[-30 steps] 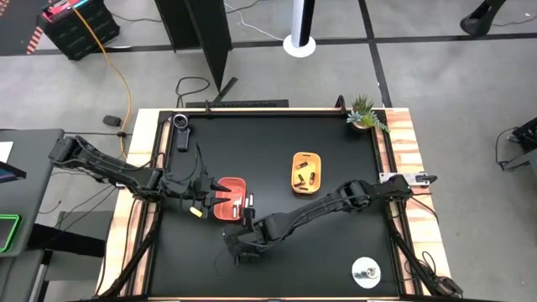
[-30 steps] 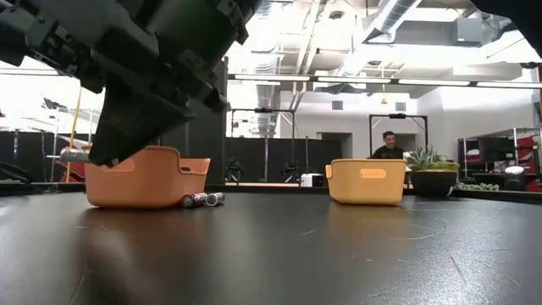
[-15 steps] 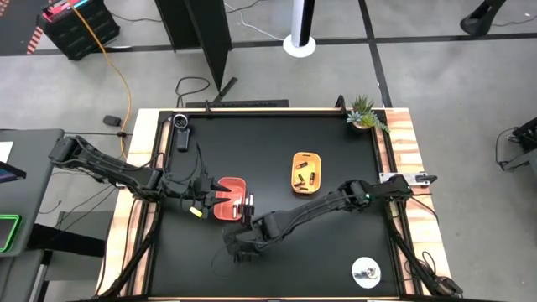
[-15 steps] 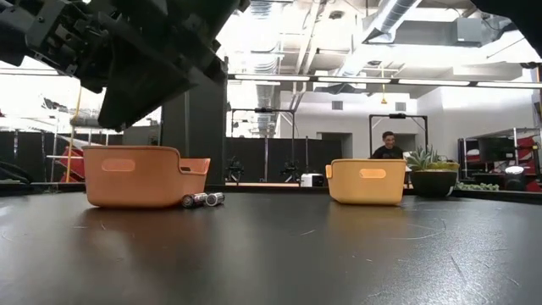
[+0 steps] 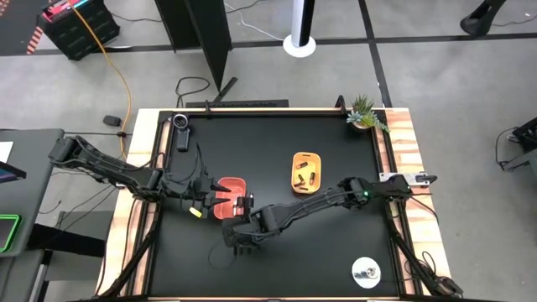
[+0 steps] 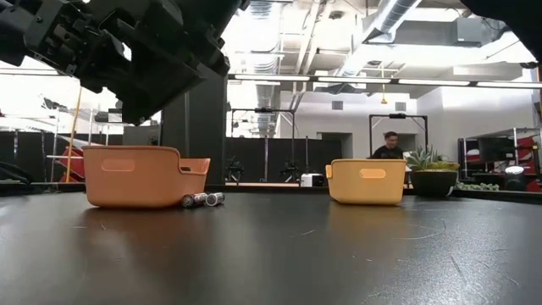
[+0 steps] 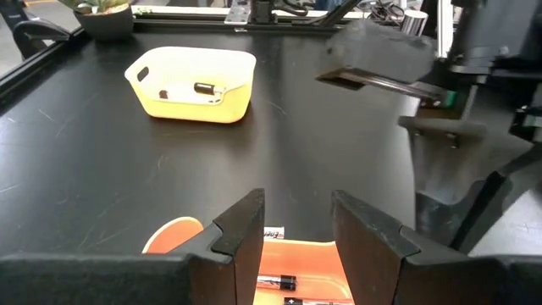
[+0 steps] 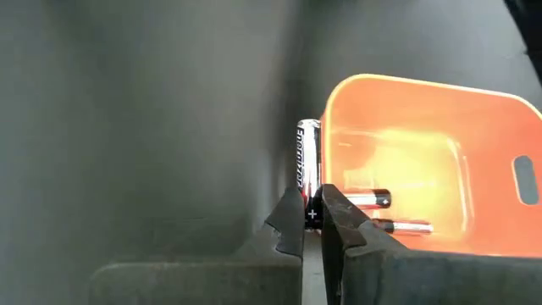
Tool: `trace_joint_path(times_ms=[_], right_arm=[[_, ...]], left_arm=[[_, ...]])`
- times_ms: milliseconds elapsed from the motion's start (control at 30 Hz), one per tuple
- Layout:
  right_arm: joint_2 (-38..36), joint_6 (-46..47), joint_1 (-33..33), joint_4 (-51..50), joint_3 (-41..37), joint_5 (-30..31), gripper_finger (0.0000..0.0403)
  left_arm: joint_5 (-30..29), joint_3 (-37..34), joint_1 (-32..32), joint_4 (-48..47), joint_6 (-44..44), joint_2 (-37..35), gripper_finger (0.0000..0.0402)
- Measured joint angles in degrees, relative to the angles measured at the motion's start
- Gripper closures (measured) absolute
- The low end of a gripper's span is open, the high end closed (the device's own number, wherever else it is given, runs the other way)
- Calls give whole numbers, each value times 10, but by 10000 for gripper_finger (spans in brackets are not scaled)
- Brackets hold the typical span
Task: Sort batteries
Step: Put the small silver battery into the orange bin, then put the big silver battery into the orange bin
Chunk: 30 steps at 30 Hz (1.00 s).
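My right gripper [image 8: 312,222] is shut on a silvery battery [image 8: 307,165], just outside the rim of the orange tray [image 8: 415,178]; in the high view it hangs near that tray's near side [image 5: 236,242]. Two batteries [image 8: 383,212] lie inside the orange tray. My left gripper [image 7: 296,224] is open above the orange tray [image 5: 226,184], touching nothing. Two more batteries [image 6: 203,200] rest on the table against the orange tray's wall [image 6: 144,176]. The yellow tray [image 5: 305,170] holds dark batteries [image 7: 206,88]. My right gripper pinches the silvery battery between its two fingers at the plus-marked end [image 8: 311,212]. The battery runs along the fingers and sticks out past their tips. It is lifted clear of the table, beside the orange tray's rim.
A round silver-white disc [image 5: 366,271] sits near the table's near right corner. A potted plant [image 5: 365,111] stands at the far right corner, a dark device [image 5: 180,127] at the far left. A person [image 6: 389,146] stands in the room beyond the table.
My right gripper has risen from about the orange tray's rim height, staying shut, and has shifted a little toward the far edge and the orange tray. The left arm has kept still.
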Motion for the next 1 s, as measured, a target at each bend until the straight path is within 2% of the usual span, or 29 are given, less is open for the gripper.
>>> trace_joint_path(times_ms=[333, 433, 533, 800, 900, 1000], right_arm=[[0, -29, -30, -7, 0, -1, 382], [0, -11, -48, -35, 0, -1, 369], [0, 8, -64, -63, 0, -1, 329], [0, -8, -66, -60, 0, 0, 176], [-6, -6, -65, -84, -2, 17, 148], [-17, -5, -63, -82, 0, 22, 144]], left_arm=[[0, 0, 0, 0, 4, 0, 270], [0, 0, 0, 0, 4, 0, 270], [0, 0, 0, 0, 5, 0, 270], [0, 0, 0, 0, 5, 0, 270], [0, 0, 0, -1, 5, 0, 270], [0, 0, 0, -1, 5, 0, 270]])
